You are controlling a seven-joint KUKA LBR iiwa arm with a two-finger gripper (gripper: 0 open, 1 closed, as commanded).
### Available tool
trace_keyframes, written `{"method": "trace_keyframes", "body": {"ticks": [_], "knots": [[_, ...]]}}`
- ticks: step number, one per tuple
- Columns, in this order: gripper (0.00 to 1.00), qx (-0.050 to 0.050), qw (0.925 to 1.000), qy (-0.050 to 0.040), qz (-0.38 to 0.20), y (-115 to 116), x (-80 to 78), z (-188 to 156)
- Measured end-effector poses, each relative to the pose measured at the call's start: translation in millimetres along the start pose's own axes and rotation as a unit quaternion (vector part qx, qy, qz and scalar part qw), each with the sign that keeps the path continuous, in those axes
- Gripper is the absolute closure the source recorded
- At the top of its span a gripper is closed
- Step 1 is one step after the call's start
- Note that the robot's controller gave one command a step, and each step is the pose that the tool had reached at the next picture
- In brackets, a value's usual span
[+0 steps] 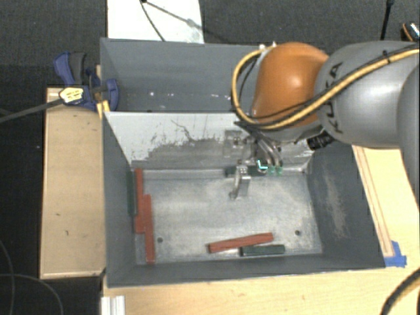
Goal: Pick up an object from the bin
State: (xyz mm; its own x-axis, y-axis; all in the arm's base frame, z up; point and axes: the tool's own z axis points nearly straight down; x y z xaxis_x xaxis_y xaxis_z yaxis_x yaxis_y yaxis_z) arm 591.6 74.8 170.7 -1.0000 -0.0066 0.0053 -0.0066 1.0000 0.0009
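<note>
Whether my claw [237,188] is spread, I cannot tell. That flat red-brown bar [239,244] looks stiff and light; I'd pinch its middle.

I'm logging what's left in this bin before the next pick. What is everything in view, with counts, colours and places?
left red bars: two, red-brown, lying lengthwise along the bin's left wall, overlapping side by side.
left green bar: one, dark green, against the left wall beside the farther red bar.
front red bar: one, red-brown, flat near the front wall.
front green bar: one, dark green, right beside the front red bar on its near side.
bin: one, grey metal.
gripper: one, metal, near the far wall, right at a dark green bar lying there.
orange cover: one, on the wrist.
arm: one, grey, reaching in from the right.
</note>
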Motion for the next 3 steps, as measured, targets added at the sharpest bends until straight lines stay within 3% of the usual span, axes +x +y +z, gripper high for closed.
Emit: {"method": "trace_keyframes", "body": {"ticks": [1, 2, 3], "knots": [[0.00, 0.000, 1.0000, -0.0017, 0.001, -62, 2.9, 103], [0.00, 0.001, 0.9985, -0.0001, 0.055, -96, 117.9, 67], [1.00, 0.000, 0.9985, -0.0029, 0.054, -95, 114.4, 68]]}}
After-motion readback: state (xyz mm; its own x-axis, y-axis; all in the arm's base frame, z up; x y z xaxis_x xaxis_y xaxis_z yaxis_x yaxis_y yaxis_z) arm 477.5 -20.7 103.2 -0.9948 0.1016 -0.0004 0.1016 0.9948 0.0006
